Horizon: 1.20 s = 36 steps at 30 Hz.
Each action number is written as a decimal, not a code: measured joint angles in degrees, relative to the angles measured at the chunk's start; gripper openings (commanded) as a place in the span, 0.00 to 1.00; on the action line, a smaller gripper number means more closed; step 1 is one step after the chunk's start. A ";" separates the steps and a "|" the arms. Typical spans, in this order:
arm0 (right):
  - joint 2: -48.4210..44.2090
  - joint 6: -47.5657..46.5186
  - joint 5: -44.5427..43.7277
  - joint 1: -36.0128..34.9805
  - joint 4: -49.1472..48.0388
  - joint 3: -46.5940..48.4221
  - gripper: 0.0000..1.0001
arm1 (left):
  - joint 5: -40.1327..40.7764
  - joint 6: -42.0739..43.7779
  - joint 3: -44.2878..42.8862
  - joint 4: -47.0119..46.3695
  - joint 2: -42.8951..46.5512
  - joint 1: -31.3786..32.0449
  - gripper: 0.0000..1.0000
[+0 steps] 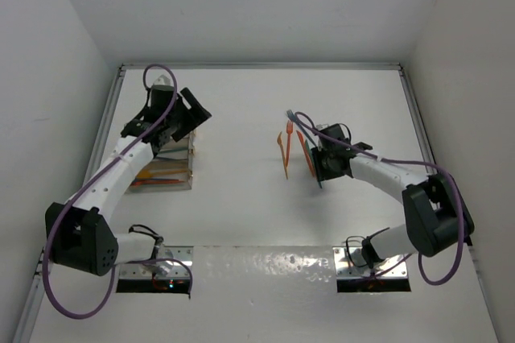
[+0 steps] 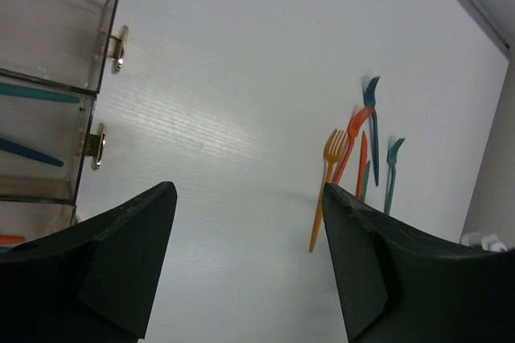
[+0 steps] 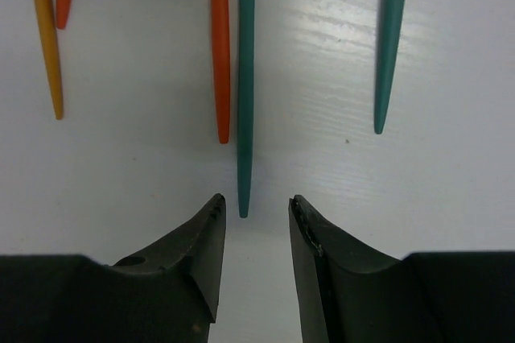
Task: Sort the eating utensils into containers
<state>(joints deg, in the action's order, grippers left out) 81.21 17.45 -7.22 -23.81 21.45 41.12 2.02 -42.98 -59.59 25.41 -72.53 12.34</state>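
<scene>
My R gripper [image 3: 256, 208] sits low over the loose utensils [image 2: 362, 158] right of the tabletop's centre, fingers apart w/ the teal handle [image 3: 245, 77] tip lined up at the gap for a pinch, while my L gripper [image 2: 248, 190] hangs wide & empty by the clear bins [image 2: 105, 37] at the left edge.

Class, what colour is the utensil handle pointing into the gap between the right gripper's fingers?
The handle is teal-green, clearest in the right wrist view.
</scene>
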 measured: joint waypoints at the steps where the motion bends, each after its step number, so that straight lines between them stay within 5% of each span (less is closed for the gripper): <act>1: 0.50 -0.26 0.20 0.00 0.04 -0.24 0.37 | -0.48 0.96 0.00 0.17 0.00 0.44 0.71; 12: 8.39 -1.49 2.99 0.07 -0.90 0.09 0.30 | -4.90 6.29 0.00 0.35 0.00 2.36 0.72; 19: 10.25 -1.49 2.21 0.09 -2.99 1.62 0.00 | -6.80 7.67 0.00 0.02 0.02 2.82 0.72; 27: 8.57 -2.51 -1.81 0.07 -1.68 1.57 0.00 | -10.43 8.46 0.00 -2.45 0.00 6.27 0.72; 36: -6.14 -2.67 0.13 -4.00 1.31 4.63 0.00 | -16.41 5.90 0.02 -11.15 -2.62 15.06 0.75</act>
<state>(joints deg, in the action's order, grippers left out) 75.07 14.79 -7.09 -27.81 22.76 45.76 -14.39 -37.08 -59.57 14.26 -75.16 27.40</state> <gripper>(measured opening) 0.012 0.742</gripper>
